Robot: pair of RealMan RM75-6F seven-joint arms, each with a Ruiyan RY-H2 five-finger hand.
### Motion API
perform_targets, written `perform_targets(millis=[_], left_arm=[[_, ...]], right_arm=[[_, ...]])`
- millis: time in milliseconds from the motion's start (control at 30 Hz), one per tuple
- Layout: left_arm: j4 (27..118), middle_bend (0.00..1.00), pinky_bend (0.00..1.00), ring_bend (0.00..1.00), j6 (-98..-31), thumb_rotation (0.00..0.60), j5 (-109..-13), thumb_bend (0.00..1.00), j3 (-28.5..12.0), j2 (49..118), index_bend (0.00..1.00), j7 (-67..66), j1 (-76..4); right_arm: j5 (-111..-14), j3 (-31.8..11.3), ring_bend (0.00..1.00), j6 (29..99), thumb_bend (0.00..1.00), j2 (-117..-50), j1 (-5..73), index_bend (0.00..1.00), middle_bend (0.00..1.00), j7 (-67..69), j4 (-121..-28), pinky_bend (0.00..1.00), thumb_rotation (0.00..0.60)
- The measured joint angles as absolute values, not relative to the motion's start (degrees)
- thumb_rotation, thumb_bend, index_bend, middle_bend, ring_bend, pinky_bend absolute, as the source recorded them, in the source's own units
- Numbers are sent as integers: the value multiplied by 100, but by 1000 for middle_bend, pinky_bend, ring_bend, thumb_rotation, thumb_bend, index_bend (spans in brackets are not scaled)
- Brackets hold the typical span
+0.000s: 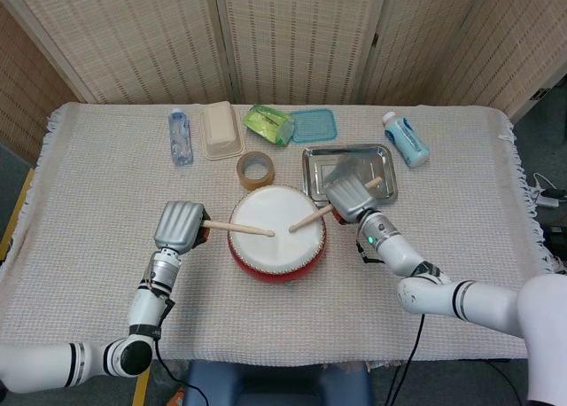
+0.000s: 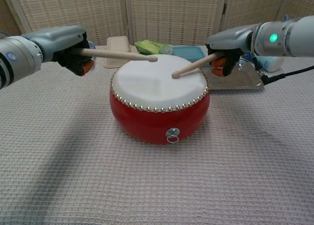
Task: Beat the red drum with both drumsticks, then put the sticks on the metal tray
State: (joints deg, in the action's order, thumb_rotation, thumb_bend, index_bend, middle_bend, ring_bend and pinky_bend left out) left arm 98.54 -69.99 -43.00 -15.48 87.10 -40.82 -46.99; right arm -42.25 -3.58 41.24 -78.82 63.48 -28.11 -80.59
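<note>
Left hand grasps left drumstick, tip raised above the red drum, which sits at table centre. Right hand grasps right drumstick, tip on the drumhead. Metal tray at drum's 1 o'clock.

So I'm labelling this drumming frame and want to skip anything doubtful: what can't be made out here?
- Right hand: its fingers' hold on the right drumstick is hidden under the hand's shell in the head view.
- Metal tray: the near right part is covered by that hand, in both views.
- White-capped blue bottle: label too small in the head view; mostly behind the right arm in the chest view.
- Left drumstick: grip end is buried in the left hand.
</note>
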Motion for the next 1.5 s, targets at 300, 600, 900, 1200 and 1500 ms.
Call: perform_targets(millis=[300, 600, 900, 1200, 1500], left_arm=[[9151, 1000, 1000, 1000, -7069, 600, -4194, 651, -1307, 9241, 1000, -4533, -4826], [9647, 1000, 1000, 1000, -7338, 600, -4579, 649, -1495, 8847, 1000, -4246, -4717], [9111, 1000, 1000, 1000, -7081, 600, -4296, 649, -1266, 9267, 1000, -4534, -4798], [9449, 1000, 1000, 1000, -7294, 600, -4559, 650, -1421, 8950, 1000, -4354, -4712], [9812, 1000, 1000, 1000, -7376, 600, -4844, 649, -1524, 8512, 1000, -3903, -4509]], right_arm=[[-4762, -778, 1000, 4346, 480, -7161, 6165, 1000, 1000, -2160, -8812, 1000, 600], [-4290, -344, 1000, 4000, 480, -7881, 6310, 1000, 1000, -2764, -7985, 1000, 600], [-4565, -686, 1000, 4353, 480, -7390, 6187, 1000, 1000, -2366, -8585, 1000, 600], [-4520, -566, 1000, 4139, 480, -7584, 6187, 1000, 1000, -2453, -8266, 1000, 600], [-4464, -490, 1000, 4072, 480, -8008, 6132, 1000, 1000, -2391, -7786, 1000, 600]])
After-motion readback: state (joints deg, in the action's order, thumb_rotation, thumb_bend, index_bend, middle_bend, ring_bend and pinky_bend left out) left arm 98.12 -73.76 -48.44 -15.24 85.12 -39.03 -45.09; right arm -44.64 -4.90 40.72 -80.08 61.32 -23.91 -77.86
